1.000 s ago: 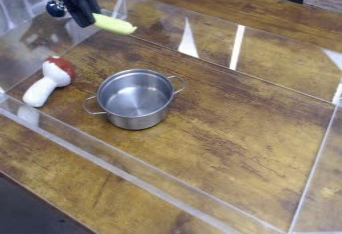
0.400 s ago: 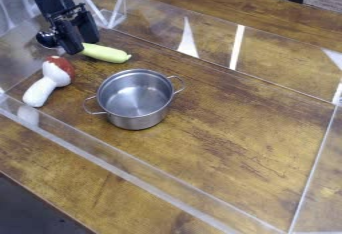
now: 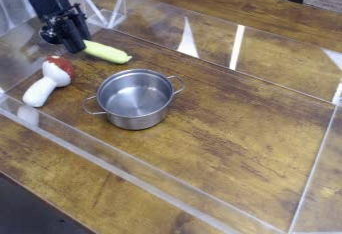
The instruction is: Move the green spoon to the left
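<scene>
The green spoon (image 3: 110,52) lies low over the wooden table, its yellow-green handle pointing right, just above the steel pot. My black gripper (image 3: 72,44) comes down from the upper left and is shut on the spoon's middle. The silver bowl sticks out to the left of the fingers. I cannot tell whether the handle touches the wood.
A round steel pot (image 3: 134,98) with two small handles stands right of centre-left. A white mushroom toy with a red cap (image 3: 48,82) lies left of the pot, just below the gripper. Clear plastic walls (image 3: 160,188) ring the wooden table (image 3: 241,118).
The gripper has carried the spoon down and to the left, from high above the table to just over the wood near the mushroom. Over the last half second it barely moved.
</scene>
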Robot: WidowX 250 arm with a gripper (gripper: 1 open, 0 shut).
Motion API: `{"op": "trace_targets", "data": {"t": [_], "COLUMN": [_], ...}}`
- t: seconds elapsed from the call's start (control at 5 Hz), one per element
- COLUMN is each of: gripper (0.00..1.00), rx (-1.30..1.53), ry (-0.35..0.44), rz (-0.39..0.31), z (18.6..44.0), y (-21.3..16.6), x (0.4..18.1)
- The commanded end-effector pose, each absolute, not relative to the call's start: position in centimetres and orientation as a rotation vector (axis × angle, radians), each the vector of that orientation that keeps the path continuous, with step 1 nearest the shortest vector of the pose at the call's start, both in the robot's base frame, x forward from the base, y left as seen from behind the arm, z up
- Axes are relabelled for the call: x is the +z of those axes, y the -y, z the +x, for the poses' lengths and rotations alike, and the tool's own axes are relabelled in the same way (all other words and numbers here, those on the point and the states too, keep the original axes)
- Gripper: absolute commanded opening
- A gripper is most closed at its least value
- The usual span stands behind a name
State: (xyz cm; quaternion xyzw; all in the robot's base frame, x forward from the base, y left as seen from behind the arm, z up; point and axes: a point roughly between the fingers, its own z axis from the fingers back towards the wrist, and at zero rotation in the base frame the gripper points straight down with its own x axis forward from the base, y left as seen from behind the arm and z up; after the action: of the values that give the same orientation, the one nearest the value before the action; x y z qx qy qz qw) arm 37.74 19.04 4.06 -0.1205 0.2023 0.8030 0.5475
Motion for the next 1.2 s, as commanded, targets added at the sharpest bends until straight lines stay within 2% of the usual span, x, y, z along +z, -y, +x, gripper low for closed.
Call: {"op": "trace_targets", "data": {"t": [0.0,0.2,0.4,0.6,0.8,1.0], "gripper": [0.00,0.00,0.00,1.00,0.00,0.00], "rx": [1.940,1.861,1.771,1.738,1.716,1.685], "ry": [-0.347,-0.356,-0.357,-0.362,-0.363,-0.356], "rz": [-0.334,-0.312,-0.286,-0.271,-0.260,-0.244], "z": [37.3,38.0,39.2,39.4,39.1,38.3], "y": [-20.2,-20.0,-19.5,-18.7,-18.7,-19.0], "x": [8.9,10.3,10.5,9.3,8.4,8.7]}}
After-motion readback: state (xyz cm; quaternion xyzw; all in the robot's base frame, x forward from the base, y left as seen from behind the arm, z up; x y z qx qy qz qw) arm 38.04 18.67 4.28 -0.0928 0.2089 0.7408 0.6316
